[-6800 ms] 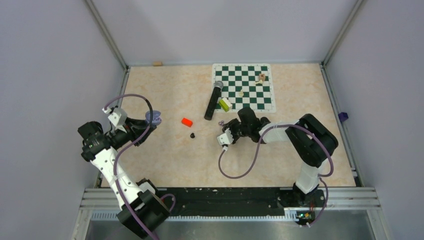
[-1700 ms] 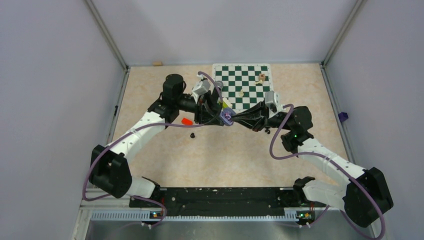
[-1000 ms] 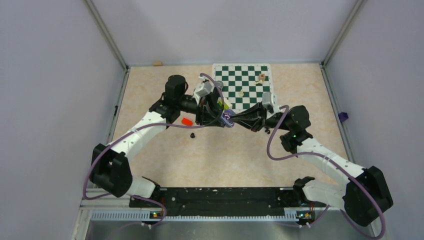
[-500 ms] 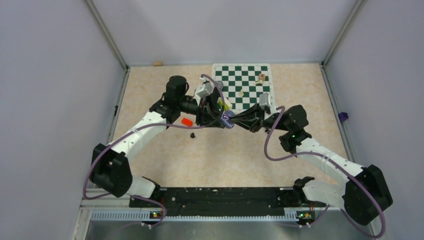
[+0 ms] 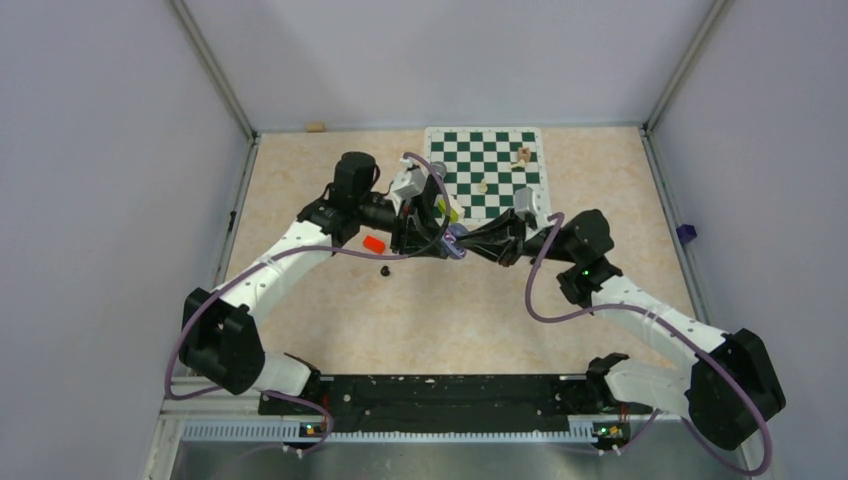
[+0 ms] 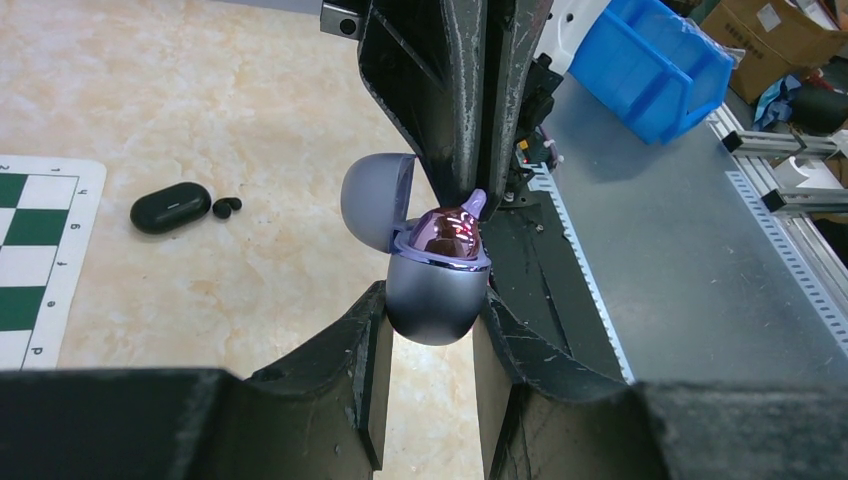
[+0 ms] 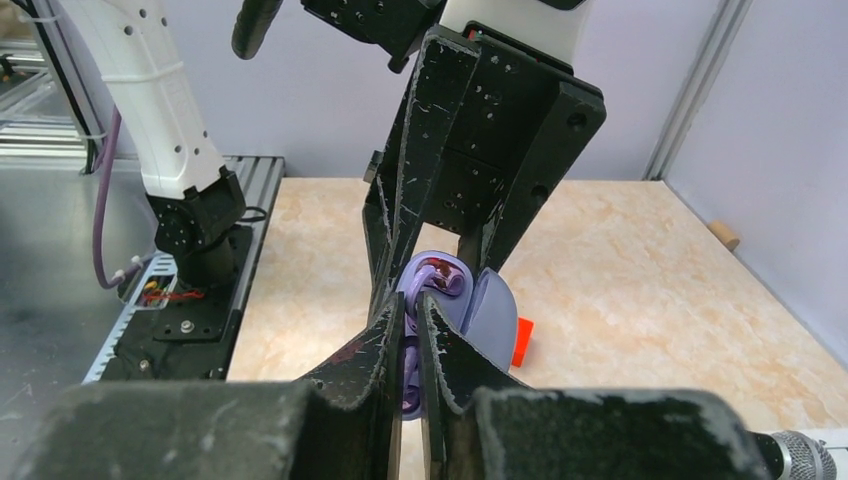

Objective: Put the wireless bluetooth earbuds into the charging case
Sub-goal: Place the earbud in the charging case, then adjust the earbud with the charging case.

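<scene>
My left gripper [image 6: 432, 300] is shut on the rounded base of a purple charging case [image 6: 435, 290], held above the table with its lid [image 6: 375, 200] swung open. My right gripper [image 7: 411, 305] meets it from the opposite side, shut on a pale purple earbud [image 7: 412, 365]. The bud's tip [image 6: 474, 203] sits at the glossy mouth of the case. From above, the two grippers touch at the case [image 5: 456, 240] in mid-table. One black earbud [image 5: 385, 270] lies on the table in front of them, and another [image 6: 227, 207] beside a black oblong case [image 6: 170, 207].
A red block [image 5: 374, 243] lies just left of the grippers. A green-and-white chessboard [image 5: 500, 150] with small pieces covers the back. The microphone [image 7: 800, 455] lies under the left arm, largely hidden. Metal rails frame the table.
Both grippers, joined at the case, have met over mid-table, the left arm moving in. The left grip is unchanged; the right gripper has closed.
</scene>
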Robot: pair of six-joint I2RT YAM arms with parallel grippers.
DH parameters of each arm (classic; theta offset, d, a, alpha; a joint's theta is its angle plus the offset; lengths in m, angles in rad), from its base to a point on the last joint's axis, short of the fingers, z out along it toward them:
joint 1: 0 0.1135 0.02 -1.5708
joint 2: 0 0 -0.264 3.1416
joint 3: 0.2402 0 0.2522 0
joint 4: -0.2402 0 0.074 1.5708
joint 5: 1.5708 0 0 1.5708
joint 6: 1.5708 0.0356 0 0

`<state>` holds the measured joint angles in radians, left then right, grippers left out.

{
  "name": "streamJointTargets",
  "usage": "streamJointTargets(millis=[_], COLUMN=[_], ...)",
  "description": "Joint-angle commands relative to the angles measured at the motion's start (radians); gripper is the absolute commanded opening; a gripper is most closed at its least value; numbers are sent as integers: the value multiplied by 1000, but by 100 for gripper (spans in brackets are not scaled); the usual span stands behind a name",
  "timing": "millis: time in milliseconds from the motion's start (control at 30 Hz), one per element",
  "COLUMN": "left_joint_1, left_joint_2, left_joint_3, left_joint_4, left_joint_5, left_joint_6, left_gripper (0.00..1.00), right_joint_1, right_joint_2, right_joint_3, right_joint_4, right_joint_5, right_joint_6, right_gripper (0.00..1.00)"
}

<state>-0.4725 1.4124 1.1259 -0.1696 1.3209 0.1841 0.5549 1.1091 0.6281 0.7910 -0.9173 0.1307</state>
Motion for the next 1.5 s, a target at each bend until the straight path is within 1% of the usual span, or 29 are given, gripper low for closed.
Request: streamJointTargets(millis=[0, 100, 167, 233, 467, 600, 800, 867, 967, 1133, 1300, 1467], left_joint_1=[-13, -13, -13, -13, -13, -12, -14, -15, -14, -14, -15, -14], left_joint_2=[-12, -14, -13, -12, -11, -12, -12, -13, -13, -14, -10, -9], left_joint_3=[43, 44, 42, 42, 44, 43, 43, 43, 44, 44, 46, 48], left_joint_4=[3, -1, -3, -1, -2, -2, -2, -2, -1, -2, -2, -2], left_joint_5=[43, 44, 44, 45, 43, 42, 41, 41, 39, 35, 33, 35], left_joint_6=[22, 27, 29, 29, 29, 29, 26, 26, 26, 24, 22, 21], left_gripper=[0, 0, 0, 0, 0, 0, 0, 0, 0, 0, 0, 0], right_joint_1=[16, 17, 18, 17, 16, 12, 4, 4, 7, 22, 32, 43], right_joint_2=[12, 11, 5, -5, -41, -70, -91, -87, -80, -68, -57, -45], right_joint_3=[25, 26, 29, 36, 73, 115, 135, 127, 112, 112, 109, 105], right_joint_4=[-9, -11, -16, -28, -88, -166, -238, -239, -224, -242, -244, -244], right_joint_5=[18, 24, 30, 33, 22, -16, -79, -131, -163, -201, -209, -177], right_joint_6=[-28, -29, -31, -34, -51, -76, -123, -125, -125, -160, -162, -173], right_gripper=[11, 18, 25, 29, 33, 36, 40, 42, 46, 47, 47, 47])
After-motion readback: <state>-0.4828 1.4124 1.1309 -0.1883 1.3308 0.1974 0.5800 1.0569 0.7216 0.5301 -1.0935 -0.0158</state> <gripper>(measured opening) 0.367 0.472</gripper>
